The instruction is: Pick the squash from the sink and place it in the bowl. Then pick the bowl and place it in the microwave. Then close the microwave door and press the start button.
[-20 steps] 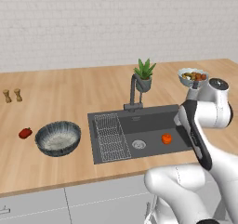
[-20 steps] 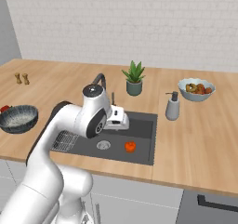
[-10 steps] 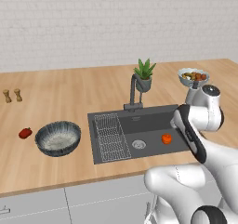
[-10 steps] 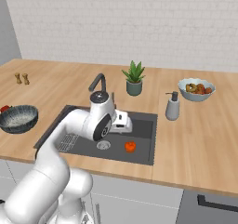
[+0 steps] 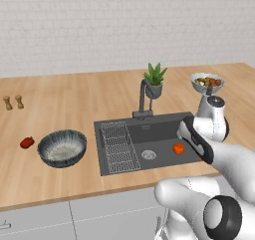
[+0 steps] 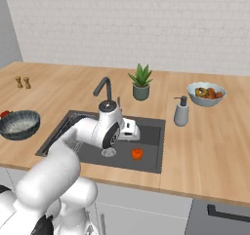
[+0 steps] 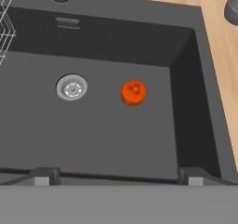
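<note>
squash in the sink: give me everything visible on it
The squash is small, round and orange-red, with a faint dimple on top and a smooth skin. It sits alone on the dark grey floor of the sink, right of the round drain and apart from it, nearer the basin's right wall. Nothing grips or touches it except the floor.

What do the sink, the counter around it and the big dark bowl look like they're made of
The sink looks like matte dark grey composite or coated metal: flat, no gloss; its drain looks like shiny metal. The counter looks like light wood, with plank grain. The bowl seems glazed ceramic: ribbed dark outside, speckled whitish inside. All rendered, so these are guesses.
</note>
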